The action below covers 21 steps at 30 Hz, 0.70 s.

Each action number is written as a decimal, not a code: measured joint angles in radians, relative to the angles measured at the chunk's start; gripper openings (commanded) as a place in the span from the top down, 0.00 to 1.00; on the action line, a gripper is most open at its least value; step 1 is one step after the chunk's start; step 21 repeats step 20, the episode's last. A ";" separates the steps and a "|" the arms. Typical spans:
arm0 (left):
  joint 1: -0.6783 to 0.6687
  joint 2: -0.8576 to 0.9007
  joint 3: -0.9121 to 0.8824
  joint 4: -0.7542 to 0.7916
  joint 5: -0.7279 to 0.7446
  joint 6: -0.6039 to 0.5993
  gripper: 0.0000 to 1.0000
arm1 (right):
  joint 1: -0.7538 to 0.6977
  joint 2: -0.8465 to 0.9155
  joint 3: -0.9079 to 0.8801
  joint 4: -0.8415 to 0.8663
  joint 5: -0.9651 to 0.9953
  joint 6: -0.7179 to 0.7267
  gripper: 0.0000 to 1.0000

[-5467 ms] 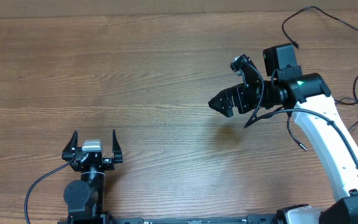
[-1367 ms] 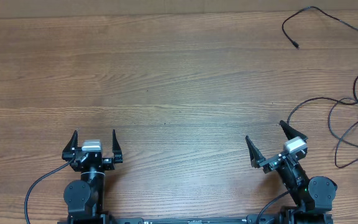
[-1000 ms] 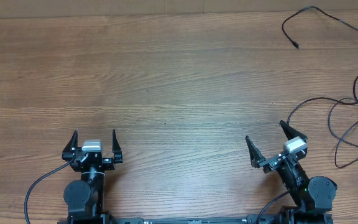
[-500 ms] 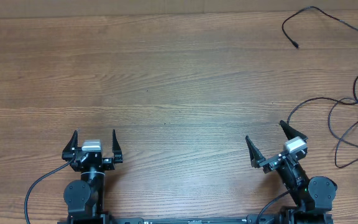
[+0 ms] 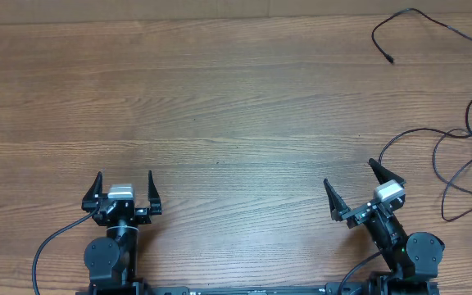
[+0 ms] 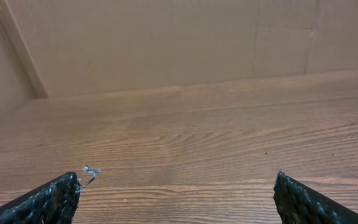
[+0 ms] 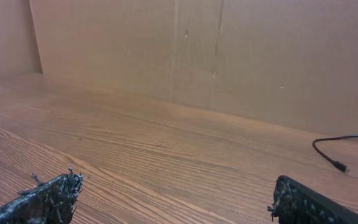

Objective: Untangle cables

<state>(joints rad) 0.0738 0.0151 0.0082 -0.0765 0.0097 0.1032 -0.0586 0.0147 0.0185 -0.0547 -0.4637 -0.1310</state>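
Cables [image 5: 457, 156] are in neither claw. At 7 o'clock on the table [image 5: 220, 98] the left gripper [image 5: 124, 175] sits low, jaws spread wide and empty; at 5 o'clock the right gripper [image 5: 349, 172] gapes too, holding nothing. They lie from 1 to 3 o'clock: one strand apart on top, the rest in overlapping loops at the edge. The step looks like a pause between grasps; next, probably the right arm must reach and pinch a single strand
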 measured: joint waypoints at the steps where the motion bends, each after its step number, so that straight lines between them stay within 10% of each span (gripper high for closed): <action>1: 0.000 0.000 0.000 0.000 0.000 0.000 0.00 | 0.000 0.000 0.000 0.000 0.000 0.000 0.00; 21: 0.000 0.000 0.000 0.000 0.000 0.000 0.01 | 0.000 0.000 0.000 0.000 0.000 0.000 0.00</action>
